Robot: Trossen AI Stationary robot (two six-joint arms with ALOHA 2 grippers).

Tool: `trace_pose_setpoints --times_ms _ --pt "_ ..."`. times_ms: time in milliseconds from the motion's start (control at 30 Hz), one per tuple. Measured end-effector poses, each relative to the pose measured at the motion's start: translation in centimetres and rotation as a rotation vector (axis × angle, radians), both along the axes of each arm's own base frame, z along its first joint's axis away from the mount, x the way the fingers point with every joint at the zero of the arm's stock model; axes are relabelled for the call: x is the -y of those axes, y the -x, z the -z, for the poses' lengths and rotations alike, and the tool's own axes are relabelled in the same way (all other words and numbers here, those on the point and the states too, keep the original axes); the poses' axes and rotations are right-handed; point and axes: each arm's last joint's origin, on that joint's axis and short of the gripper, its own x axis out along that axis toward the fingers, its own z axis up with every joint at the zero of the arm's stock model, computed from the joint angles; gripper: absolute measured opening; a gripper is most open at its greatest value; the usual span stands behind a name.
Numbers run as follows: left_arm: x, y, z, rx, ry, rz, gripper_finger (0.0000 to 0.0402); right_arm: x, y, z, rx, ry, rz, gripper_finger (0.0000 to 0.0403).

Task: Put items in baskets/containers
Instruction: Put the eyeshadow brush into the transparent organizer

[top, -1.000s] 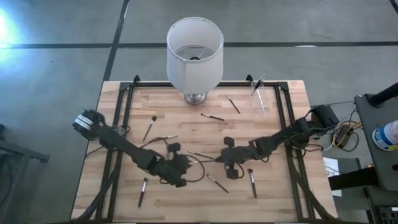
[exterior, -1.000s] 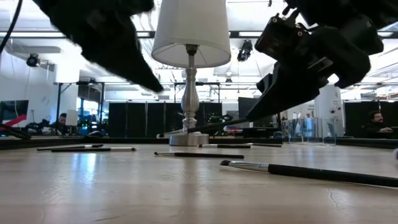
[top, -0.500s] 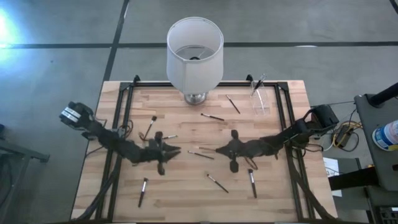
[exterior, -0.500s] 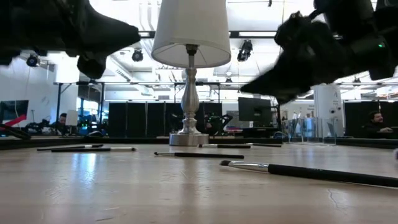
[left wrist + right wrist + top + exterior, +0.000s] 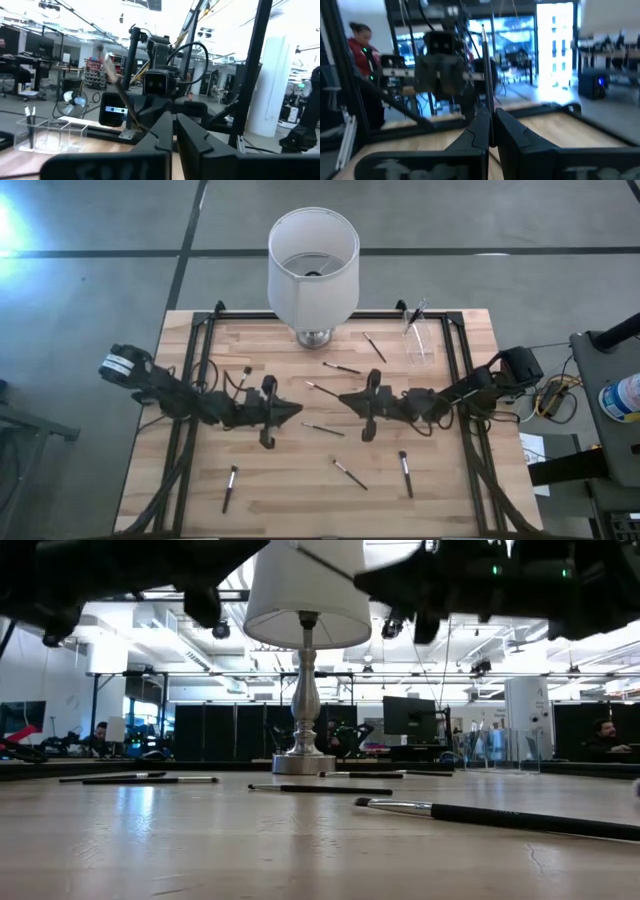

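Only the right arm holds a makeup brush above the middle of the wooden table (image 5: 450, 480). The right tool (image 5: 342, 397) is clenched on a thin brush (image 5: 486, 75), which stands up between its dark fingers (image 5: 472, 137) in the right wrist view; from above the brush's end shows just beyond the tip, pointing mostly to the left. The left tool (image 5: 296, 412) is empty; the right tool's brush (image 5: 120, 95) slants up in the left wrist view. The two tools face each other, near but apart, both lifted off the table.

The clear cup (image 5: 418, 340) stands near the table's far right corner, with brushes (image 5: 415, 312) already leaning in it. More brushes lie loose on the table: one (image 5: 342, 368) just in front of the lamp base (image 5: 313, 337), one (image 5: 374, 347) between the base and the cup, one (image 5: 322, 429) between the two tools, two (image 5: 349, 474) (image 5: 405, 472) nearer the front on the right, and one (image 5: 229, 488) near the front on the left. The big white lampshade (image 5: 313, 265) rises at the far edge, middle.
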Motion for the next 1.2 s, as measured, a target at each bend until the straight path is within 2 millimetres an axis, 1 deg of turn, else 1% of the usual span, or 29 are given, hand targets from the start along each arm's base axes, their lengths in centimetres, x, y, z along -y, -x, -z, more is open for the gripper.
trace_pose_setpoints --times_ms 167,300,433,600,700,900,1067,1200 --pt "0.5 -1.4 -1.0 -0.006 -0.021 0.002 0.0033 -1.0 -0.9 -1.5 0.049 0.046 -0.017 0.0012" --pt "0.7 -2.2 -1.4 0.012 -0.026 -0.002 0.0045 -1.5 -1.2 -2.1 0.067 0.069 -0.026 0.0012" --pt "1.0 -3.1 -1.7 0.026 -0.070 -0.003 0.0052 -1.6 -1.2 -2.1 0.066 0.069 -0.032 0.0012" --pt "0.8 -4.0 -2.1 0.035 -0.076 -0.057 0.0053 -1.9 -1.1 -2.1 0.065 0.072 -0.047 0.0012" --pt "0.3 -4.2 -2.1 0.034 -0.067 -0.095 0.0053 -2.2 -1.0 -2.1 0.064 0.078 -0.058 0.0012" --pt "0.1 -4.1 -2.3 0.053 -0.066 -0.077 0.0053 -2.5 -1.0 -2.1 0.064 0.089 -0.078 0.0012" --pt "0.3 -4.2 -2.5 0.070 -0.092 -0.006 0.0053 -2.6 -1.0 -2.1 0.062 0.092 -0.085 0.0012" --pt "0.4 -4.2 -2.5 0.072 -0.096 0.002 0.0053 -2.6 -1.0 -2.1 0.062 0.095 -0.085 0.0012"
